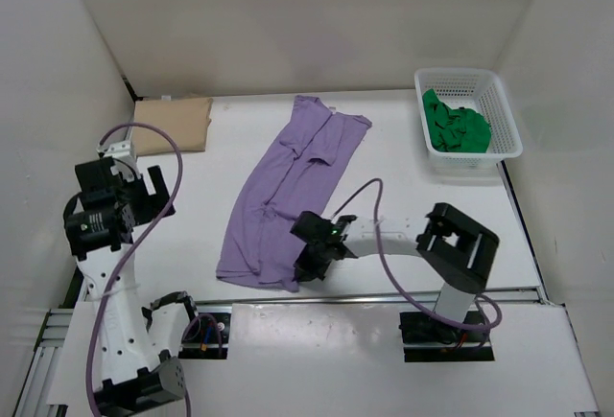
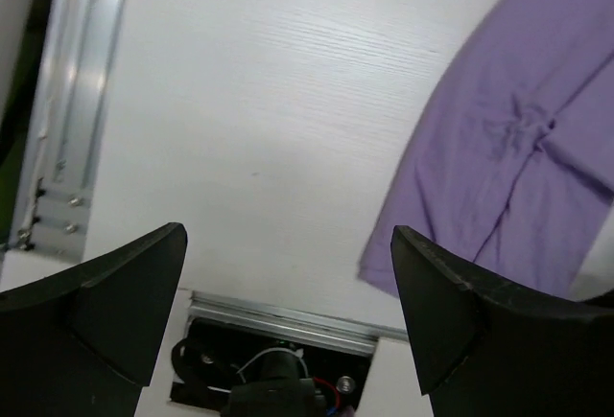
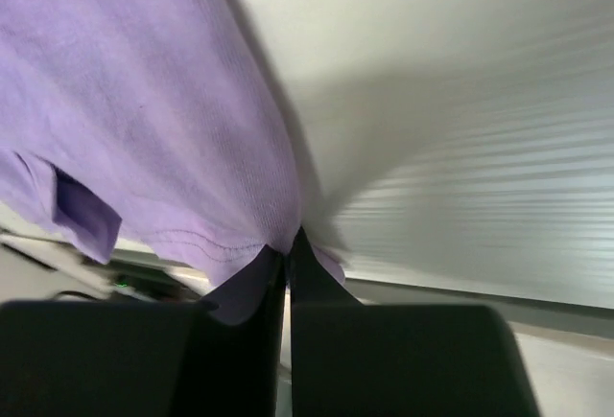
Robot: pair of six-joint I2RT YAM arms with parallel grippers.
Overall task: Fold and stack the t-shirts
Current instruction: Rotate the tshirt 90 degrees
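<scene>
A purple t-shirt [image 1: 288, 192] lies folded lengthwise in a long strip down the middle of the table, collar end far, hem near. My right gripper [image 1: 309, 266] is shut on the near right hem corner of the purple t-shirt [image 3: 182, 129], the fabric pinched between its fingertips [image 3: 271, 288]. My left gripper [image 1: 153, 192] is open and empty, raised over the left side of the table; the shirt's near left corner shows in its view [image 2: 499, 168]. A folded tan t-shirt [image 1: 173, 122] lies at the far left.
A white basket [image 1: 503, 115] at the far right holds a crumpled green garment [image 1: 456, 127]. White walls close in the table on three sides. An aluminium rail [image 1: 384, 297] runs along the near edge, with the arm bases on its near side.
</scene>
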